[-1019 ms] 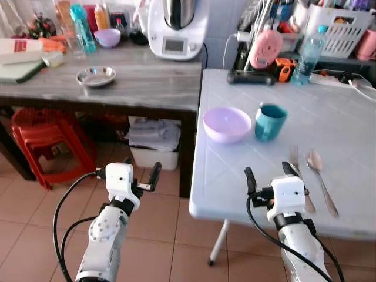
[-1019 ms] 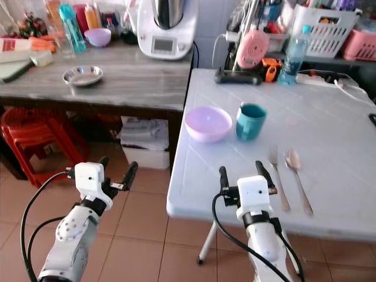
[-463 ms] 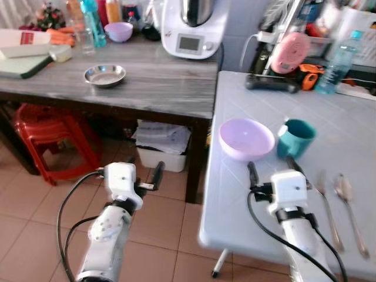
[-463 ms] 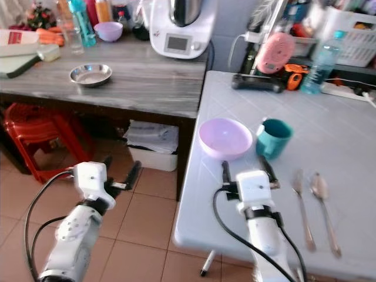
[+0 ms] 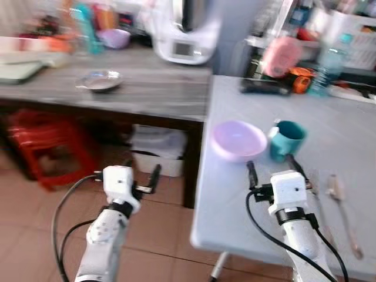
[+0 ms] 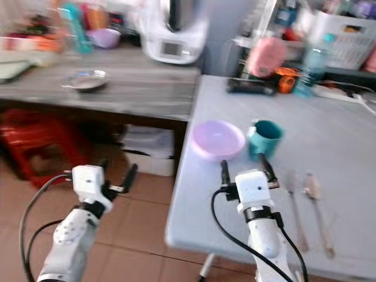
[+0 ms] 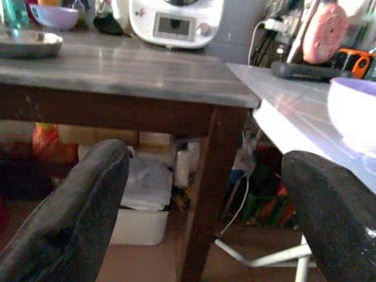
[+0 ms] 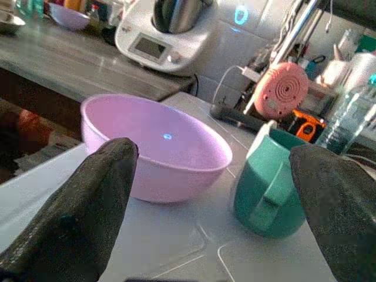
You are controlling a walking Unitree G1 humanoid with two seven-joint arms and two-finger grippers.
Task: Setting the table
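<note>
Head views are motion-blurred. Right gripper [image 5: 269, 170] hovers over the near part of the white table [image 5: 346, 123], 2 fingers spread wide, nothing held. Just beyond its fingertips: lilac bowl [image 5: 238, 140] and teal mug [image 5: 286, 140], side by side, mug on the robot's right of the bowl, close but can't tell if touching. In the right wrist view the bowl [image 8: 154, 144] sits between the fingers and the mug [image 8: 275, 182] is nearer one finger. Fork [image 5: 314, 191] and spoon [image 5: 342, 205] lie flat on the table, to the right of the gripper, roughly parallel, apart.

Left gripper [image 5: 141, 179] hangs over the tiled floor [image 5: 35, 235], off the table's left edge, fingers apart, empty. Grey wooden counter [image 5: 135, 88] behind carries a steel dish [image 5: 98, 81] and a white kitchen appliance [image 5: 185, 32].
</note>
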